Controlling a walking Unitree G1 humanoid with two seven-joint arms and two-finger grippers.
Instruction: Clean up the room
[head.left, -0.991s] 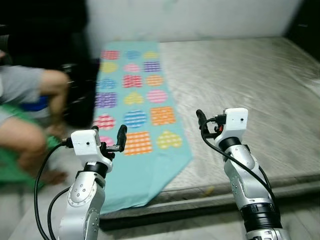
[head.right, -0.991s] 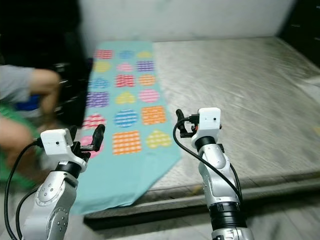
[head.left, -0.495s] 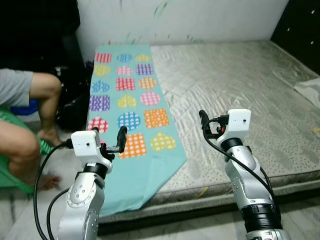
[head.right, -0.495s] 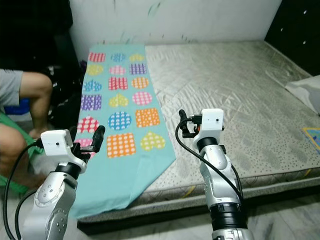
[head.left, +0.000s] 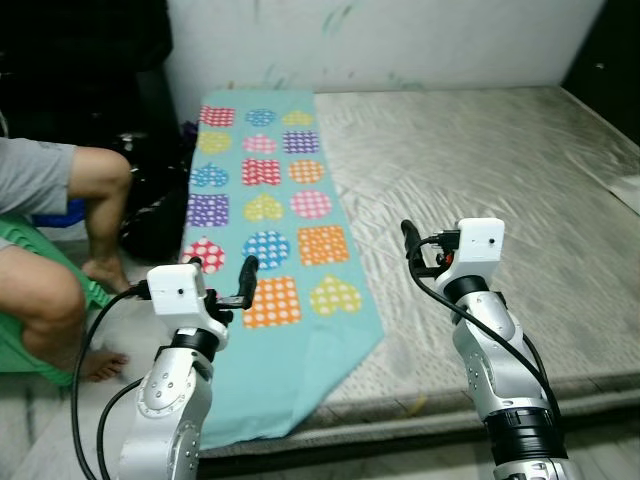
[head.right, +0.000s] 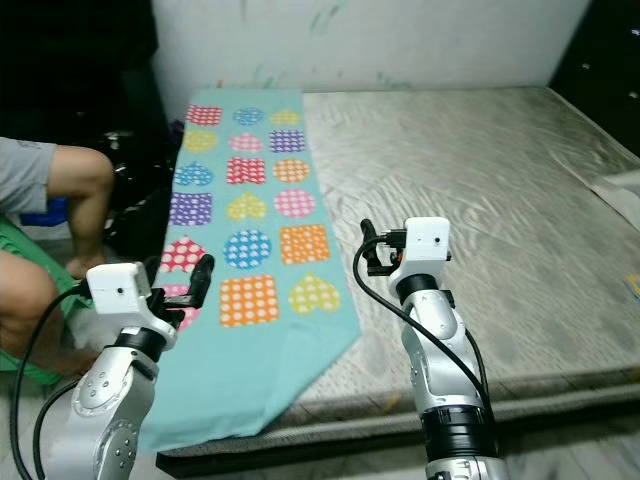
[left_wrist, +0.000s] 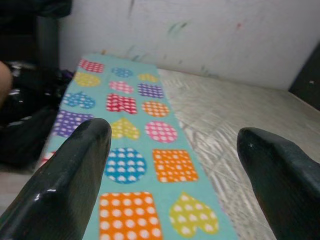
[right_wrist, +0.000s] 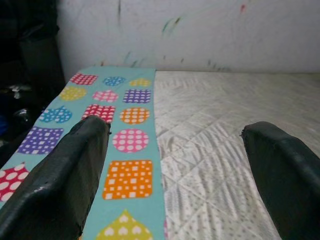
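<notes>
You're at the approach step: nothing gripped. Left gripper (left_wrist: 170, 175) and right gripper (right_wrist: 175, 175) hover with fingers apart. The sheet (head.left: 262, 205) lies along the mattress (head.left: 480, 170) left side (corner overhanging). Next, I'd reach its near edge.

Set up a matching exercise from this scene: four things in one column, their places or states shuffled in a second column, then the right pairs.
Things:
1. patterned cloth
2. mattress
3. person's leg
4. left tool

Places or states:
A. grey and quilted, bare beside the cloth
B. open, held above the cloth's near end
C. bent, beside the bed on the robot's left
D. spread along the mattress's left edge, near corner hanging over

Pairs: 1-D, 2-A, 3-C, 4-B
</notes>
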